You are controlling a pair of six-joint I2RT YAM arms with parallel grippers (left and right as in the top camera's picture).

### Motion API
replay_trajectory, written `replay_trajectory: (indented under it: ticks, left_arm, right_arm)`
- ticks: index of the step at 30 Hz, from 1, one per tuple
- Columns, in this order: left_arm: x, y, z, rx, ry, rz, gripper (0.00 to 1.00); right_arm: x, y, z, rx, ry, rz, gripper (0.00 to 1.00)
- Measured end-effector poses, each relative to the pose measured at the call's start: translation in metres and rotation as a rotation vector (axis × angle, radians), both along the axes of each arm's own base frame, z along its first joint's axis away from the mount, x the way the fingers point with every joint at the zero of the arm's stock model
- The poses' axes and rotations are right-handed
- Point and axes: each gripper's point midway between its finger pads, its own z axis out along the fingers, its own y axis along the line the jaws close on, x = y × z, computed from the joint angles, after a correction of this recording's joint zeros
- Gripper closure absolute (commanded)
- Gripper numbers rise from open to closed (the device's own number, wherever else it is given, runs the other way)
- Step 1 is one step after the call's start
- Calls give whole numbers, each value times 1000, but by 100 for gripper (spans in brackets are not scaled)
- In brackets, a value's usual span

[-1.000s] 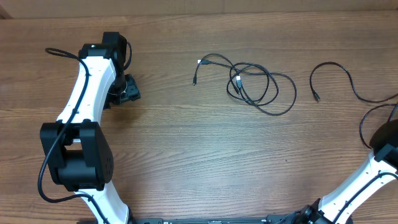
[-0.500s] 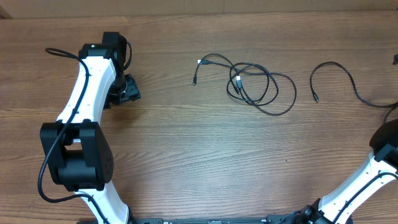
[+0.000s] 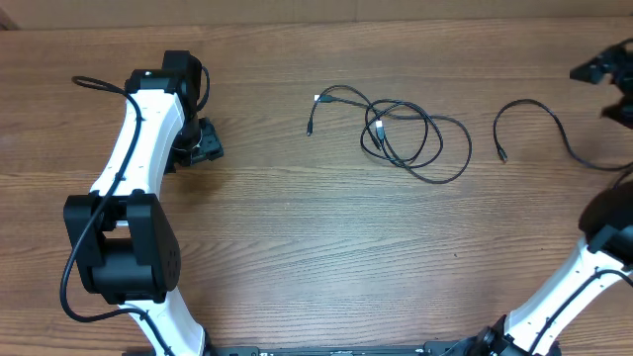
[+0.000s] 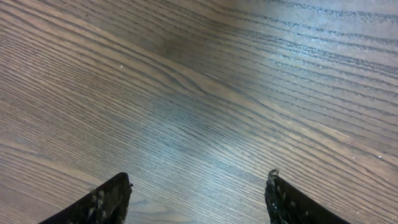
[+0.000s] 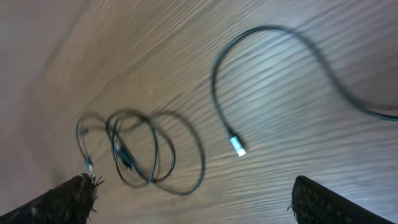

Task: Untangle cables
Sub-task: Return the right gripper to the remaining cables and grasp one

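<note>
A tangle of thin black cables (image 3: 410,133) lies in loops at the table's middle, with one white-tipped end (image 3: 316,98) trailing left. A single black cable (image 3: 539,107) arcs apart from it on the right, its plug (image 3: 503,155) pointing down. In the right wrist view the loops (image 5: 146,149) and the single cable (image 5: 267,37) with its plug (image 5: 237,147) both lie ahead. My right gripper (image 3: 605,89) (image 5: 194,190) hovers open at the far right edge, holding nothing. Far left, my left gripper (image 3: 205,143) (image 4: 198,183) is open over bare wood.
The wooden table (image 3: 297,227) fills the view. The left arm (image 3: 138,138) stretches up the left side from its base (image 3: 124,247). The right arm's white link (image 3: 574,292) rises from the bottom right corner.
My right gripper has come into the overhead view at the upper right edge. The single cable's right end now lies on the table. The tangle and left arm are unmoved.
</note>
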Motion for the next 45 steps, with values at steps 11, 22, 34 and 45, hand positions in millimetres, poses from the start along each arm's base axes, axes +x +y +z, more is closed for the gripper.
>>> replay_trajectory:
  ticks: [11,22,34,45]
  left_arm:
    - [0,0,0,0,1,0,30]
    - [-1,0,0,-1,4,0,30]
    - [-1,-5,-1,-29,3,-2,30]
    - [1,-8,-1,-49,-4,-2,30]
  right_arm:
    - [19,98,-13,-158,105,208,0]
    - [-57,151,2,-248,249,248,0]
    - [-40,255,-80,-320,117,491,0]
    - [-36,287,-126,-353,104,311,0]
